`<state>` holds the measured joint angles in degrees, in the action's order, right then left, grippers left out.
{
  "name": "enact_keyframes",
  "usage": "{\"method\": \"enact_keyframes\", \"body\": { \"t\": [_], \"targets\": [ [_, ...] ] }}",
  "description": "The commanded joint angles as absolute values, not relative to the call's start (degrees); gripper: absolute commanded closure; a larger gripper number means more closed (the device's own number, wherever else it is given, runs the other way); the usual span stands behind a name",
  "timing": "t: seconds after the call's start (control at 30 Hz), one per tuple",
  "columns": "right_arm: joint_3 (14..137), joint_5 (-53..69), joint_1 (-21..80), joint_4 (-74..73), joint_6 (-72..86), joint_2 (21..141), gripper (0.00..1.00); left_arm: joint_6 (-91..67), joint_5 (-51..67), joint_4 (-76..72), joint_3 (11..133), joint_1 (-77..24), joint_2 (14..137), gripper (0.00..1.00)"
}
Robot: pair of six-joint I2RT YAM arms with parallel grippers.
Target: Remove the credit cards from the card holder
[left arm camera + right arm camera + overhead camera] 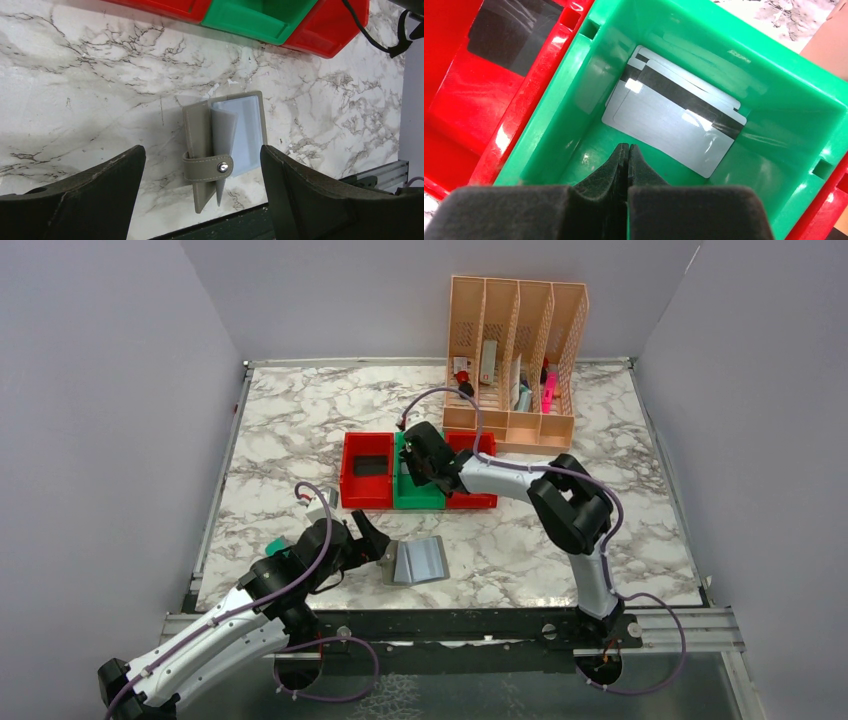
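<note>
Card holder (420,562) lies partly open on the tabletop (290,430), close to the near edge, left of centre; grey outer, pale blue-grey pocket panel facing up, strap (207,167) w/ metal snap lying across one flap. No card seen in the visible pocket. Silver-grey card (674,130), black stripe up, lies on the floor of the green bin (549,115); edge of a second pale card shows under it. Black card (371,465) lies in the left red bin (347,490). Green bin sits between two red bins, approx mid-tabletop; right red bin (480,502) mostly hidden by the arm, contents n/k. Left gripper (378,545): jaws wide apart, holding nothing, just beside the holder's left side; wrist view has the holder framed between both fingers (95,195), no contact seen. Right gripper (628,160): jaws pressed together, nothing between them, poised over the green bin's opening above the cards, not touching them. Teal block (275,546) next to the left arm, near-left. Peach organiser (515,350) stands at the far edge, right of centre
</note>
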<state>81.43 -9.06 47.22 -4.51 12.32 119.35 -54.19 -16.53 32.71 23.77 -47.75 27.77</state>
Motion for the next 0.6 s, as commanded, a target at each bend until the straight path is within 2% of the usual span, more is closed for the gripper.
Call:
{"method": "enact_keyframes", "body": {
  "t": [0.0,0.3,0.57],
  "targets": [
    [78.82,-13.03,48.54,-4.56,12.37,119.12,0.95,-54.43,-16.83,32.41,24.28,-47.69,27.68,0.12],
    [86.3,-24.1,51.48,-13.91,19.22,121.03,0.96,-54.56,-16.68,32.38,24.15,-47.72,27.3,0.12],
    [88.63,-24.0,51.59,-14.33,22.51,123.91,0.96,-53.88,-16.53,32.52,24.19,-47.65,26.62,0.12]
  ]
}}
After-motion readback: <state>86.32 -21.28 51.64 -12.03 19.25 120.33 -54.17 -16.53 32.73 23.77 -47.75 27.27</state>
